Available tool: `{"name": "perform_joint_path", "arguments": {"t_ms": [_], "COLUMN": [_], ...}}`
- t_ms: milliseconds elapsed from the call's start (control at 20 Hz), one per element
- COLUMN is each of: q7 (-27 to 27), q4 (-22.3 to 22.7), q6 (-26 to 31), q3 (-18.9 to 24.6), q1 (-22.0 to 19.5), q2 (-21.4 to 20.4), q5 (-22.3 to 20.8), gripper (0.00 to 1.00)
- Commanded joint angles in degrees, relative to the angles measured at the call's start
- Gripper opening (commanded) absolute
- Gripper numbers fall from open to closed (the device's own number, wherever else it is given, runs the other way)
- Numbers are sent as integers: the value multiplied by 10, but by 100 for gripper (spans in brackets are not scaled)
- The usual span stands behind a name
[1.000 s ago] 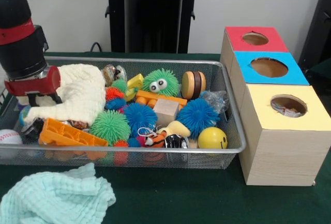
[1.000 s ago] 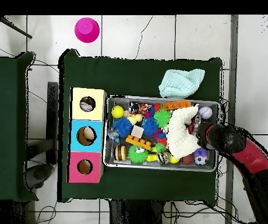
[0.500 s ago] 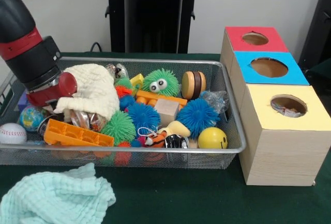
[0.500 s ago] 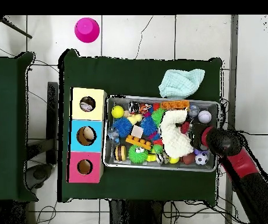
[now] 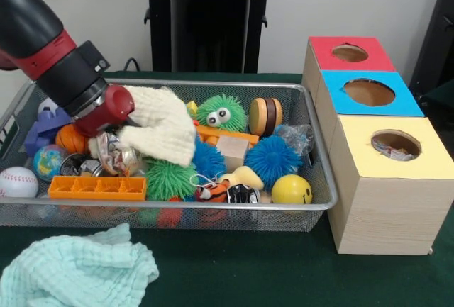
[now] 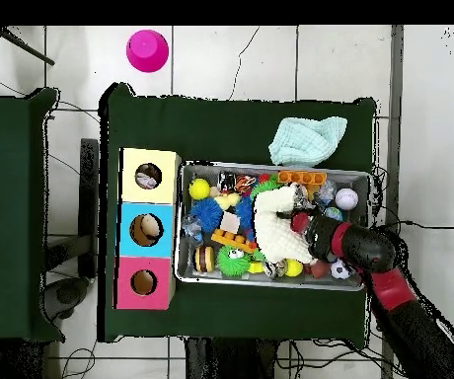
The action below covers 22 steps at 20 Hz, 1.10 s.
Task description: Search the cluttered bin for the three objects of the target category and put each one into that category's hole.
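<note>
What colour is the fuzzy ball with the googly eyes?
Green. The fuzzy ball shows best in the front view, near the back of the wire bin.

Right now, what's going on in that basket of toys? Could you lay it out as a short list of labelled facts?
bin: wire mesh basket on a green table, packed with toys
end effector: low in the bin, pressed into a cream knitted cloth; fingers hidden
uncovered beside the arm: baseball, globe ball, orange tray
other toys: green fuzzy ball with eyes, blue spiky ball, yellow smiley ball
sorting boxes: red, blue, yellow, each with a round hole
outside bin: mint cloth
</note>
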Motion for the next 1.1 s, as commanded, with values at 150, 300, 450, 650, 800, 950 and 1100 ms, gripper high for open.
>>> {"name": "perform_joint_path", "arguments": {"t_ms": [150,300,450,650,800,950,1100], "q7": [92,126,154,162,170,173,176], "q4": [122,136,148,162,171,178,189], "q6": [-58,-84,-106,-123,-133,-134,-129], "q3": [109,112,103,110,113,107,103], "q1": [29,42,62,84,103,123,134], "q2": [34,20,-13,-48,-73,-103,-129], "q5": [33,45,54,65,76,85,98], "gripper": [100,100,100,100,100,100,100]}}
